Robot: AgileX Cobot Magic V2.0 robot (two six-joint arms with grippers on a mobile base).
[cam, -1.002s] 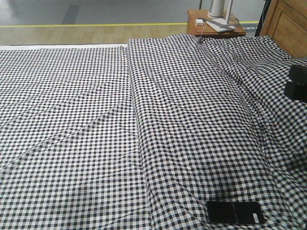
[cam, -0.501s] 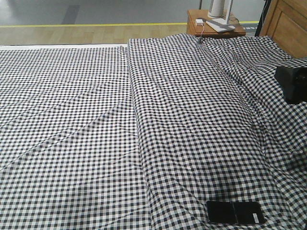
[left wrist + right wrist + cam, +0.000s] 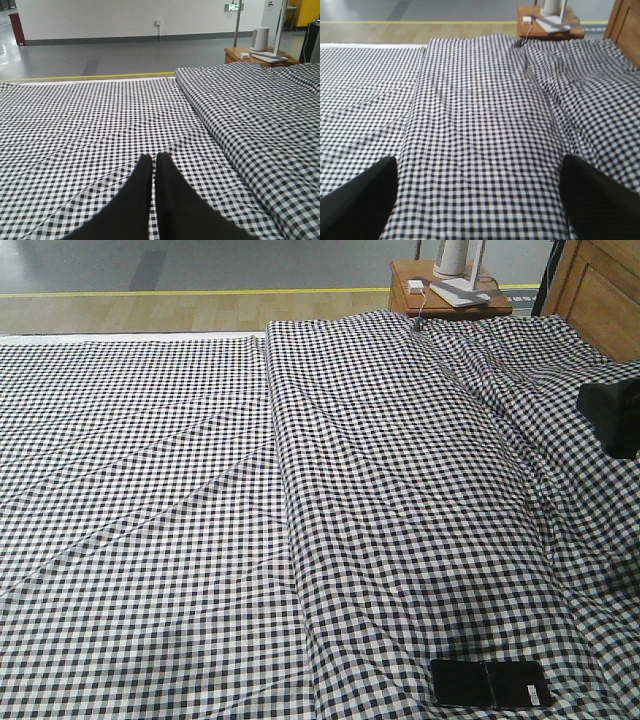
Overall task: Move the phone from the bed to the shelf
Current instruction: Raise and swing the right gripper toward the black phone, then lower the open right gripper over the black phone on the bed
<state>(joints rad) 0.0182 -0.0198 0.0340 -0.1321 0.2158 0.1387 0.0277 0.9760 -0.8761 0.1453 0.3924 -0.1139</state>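
Left claw: both black fingers are pressed together along their length, with nothing between them. It hangs over the bed, tips pointing toward the far edge and the grey floor beyond.

Right claw: spread wide, one finger at each lower corner of its wrist view. Only checked cloth shows in the gap, so it grips nothing. In the front view a black block of the right arm shows at the right edge, over rumpled cloth near the wooden headboard. Whether it touches the cloth cannot be told.

Phone: lies flat on the bed at the bottom of the front view, right of centre, long side across the frame. There is a crease across its middle and a white sticker at its right end. It rests on the raised right half of the cloth, right of the long fold running up the bed, well apart from the arm block.

Bedside table: brown, past the far corner of the bed, beside the headboard, carrying white items. A yellow line crosses the floor behind the bed.
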